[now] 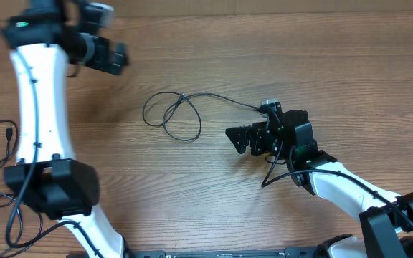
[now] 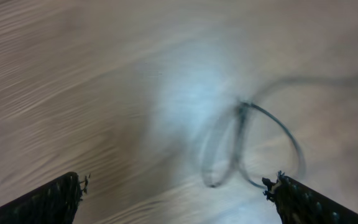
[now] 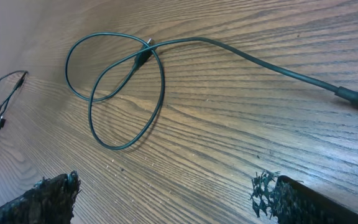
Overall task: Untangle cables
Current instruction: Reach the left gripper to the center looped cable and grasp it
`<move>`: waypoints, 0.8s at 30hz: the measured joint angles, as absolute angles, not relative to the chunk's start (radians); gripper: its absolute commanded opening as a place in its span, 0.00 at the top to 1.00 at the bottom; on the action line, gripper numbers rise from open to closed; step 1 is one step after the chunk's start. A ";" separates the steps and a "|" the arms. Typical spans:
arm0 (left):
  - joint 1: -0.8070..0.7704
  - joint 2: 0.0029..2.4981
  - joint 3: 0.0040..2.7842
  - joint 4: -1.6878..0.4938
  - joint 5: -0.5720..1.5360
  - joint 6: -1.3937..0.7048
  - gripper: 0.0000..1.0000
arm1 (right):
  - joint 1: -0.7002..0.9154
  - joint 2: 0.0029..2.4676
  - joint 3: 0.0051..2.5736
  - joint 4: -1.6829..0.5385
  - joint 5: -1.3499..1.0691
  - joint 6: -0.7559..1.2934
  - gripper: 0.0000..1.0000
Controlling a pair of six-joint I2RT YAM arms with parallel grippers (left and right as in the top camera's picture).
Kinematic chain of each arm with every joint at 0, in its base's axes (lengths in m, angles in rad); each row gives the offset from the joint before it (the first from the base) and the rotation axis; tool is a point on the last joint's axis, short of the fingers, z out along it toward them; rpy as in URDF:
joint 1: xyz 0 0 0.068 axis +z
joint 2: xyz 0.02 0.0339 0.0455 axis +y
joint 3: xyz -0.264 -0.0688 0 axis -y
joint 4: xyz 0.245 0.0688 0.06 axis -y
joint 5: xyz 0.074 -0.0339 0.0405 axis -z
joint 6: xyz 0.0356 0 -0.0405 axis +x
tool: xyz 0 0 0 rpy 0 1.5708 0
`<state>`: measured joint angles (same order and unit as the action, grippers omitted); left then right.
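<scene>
**One looped cable mid-table, thin strands off at the left edge**

One thin black cable (image 1: 183, 97) lies flat near the middle of the wooden table (image 1: 264, 43). Its long axis runs left to right in the overhead view. The left part is curled into two overlapping loops that cross at two points. From the right-hand crossing a single run leads right and slightly toward the near edge. It ends in a light-tipped plug end (image 1: 267, 107) just beside the right arm's wrist; whether the two touch cannot be told. In the right wrist view a small dark connector sits at the right-hand crossing, with the loops spreading left from it. The thicker tail leaves the picture at the right edge.

More thin strands (image 1: 9, 132) lie at the far left edge of the table, well apart from the loops, one with a small plug. They also show, small, at the left edge of the right wrist view.

The right gripper (image 1: 234, 141) sits right of the loops, its fingers pointing left toward them. Its jaws are spread wide with nothing between them, and it is clear of the cable. The left gripper (image 1: 122, 60) hangs at the far left, beyond the loops, also spread wide and holding nothing. Its wrist view is blurred but shows the loops ahead of its right finger.
</scene>
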<state>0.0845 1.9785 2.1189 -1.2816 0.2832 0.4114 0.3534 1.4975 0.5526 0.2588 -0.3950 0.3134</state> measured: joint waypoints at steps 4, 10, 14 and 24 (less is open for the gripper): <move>-0.065 1.979 2.112 -1.346 0.281 0.538 0.00 | 0.353 1.497 0.553 0.248 -0.395 0.313 0.00; -0.176 1.993 2.091 -1.381 0.229 0.636 0.01 | 0.353 1.497 0.553 0.226 -0.395 0.313 0.00; -0.183 2.021 2.039 -1.388 0.212 0.662 0.00 | 0.353 1.497 0.553 0.215 -0.395 0.313 0.00; -0.182 2.162 1.950 -1.292 0.110 0.642 0.00 | 0.353 1.497 0.553 0.216 -0.395 0.313 0.00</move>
<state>-0.1818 2.1624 1.9503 -1.2922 0.1101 0.6422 0.3534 1.4971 0.5526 0.2161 -0.3954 0.3130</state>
